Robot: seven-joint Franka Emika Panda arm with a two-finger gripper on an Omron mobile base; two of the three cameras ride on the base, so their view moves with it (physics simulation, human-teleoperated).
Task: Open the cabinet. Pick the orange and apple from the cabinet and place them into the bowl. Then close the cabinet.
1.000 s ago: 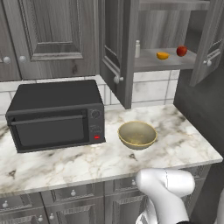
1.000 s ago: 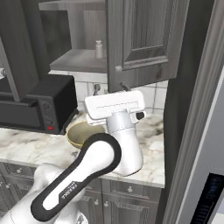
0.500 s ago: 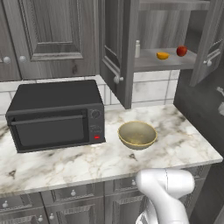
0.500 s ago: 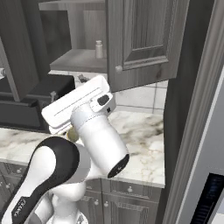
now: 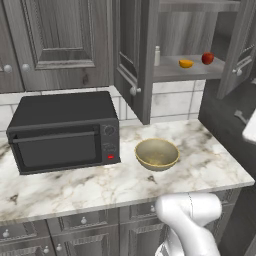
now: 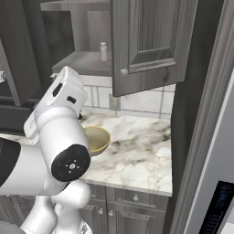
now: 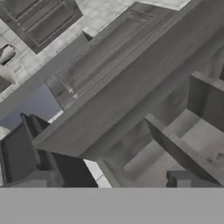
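Observation:
The cabinet [image 5: 170,75] stands open with both doors swung out. On its light shelf lie the orange [image 5: 186,63] and, just right of it, the dark red apple [image 5: 207,58]. The olive-tan bowl [image 5: 157,153] sits empty on the marble counter below; in the right base view my arm covers part of the bowl [image 6: 99,138]. My gripper [image 7: 109,180] is open, its dark fingertips [image 7: 186,178] far apart with nothing between them, and it faces grey raised-panel cabinet wood [image 7: 109,65] at a rolled angle. A white piece of my arm [image 5: 250,126] shows at the right edge, below the apple.
A black microwave [image 5: 65,130] takes the left of the counter [image 5: 100,185]. A small white bottle [image 5: 157,56] stands on the shelf left of the orange. The open right door [image 6: 151,41] juts out over the counter. A tall dark panel [image 6: 205,114] walls off the right side.
My arm has swung round, its thick upper link crossing the right base view to the left, and a white part now shows at the left base view's right edge. Fruit and bowl lie unmoved.

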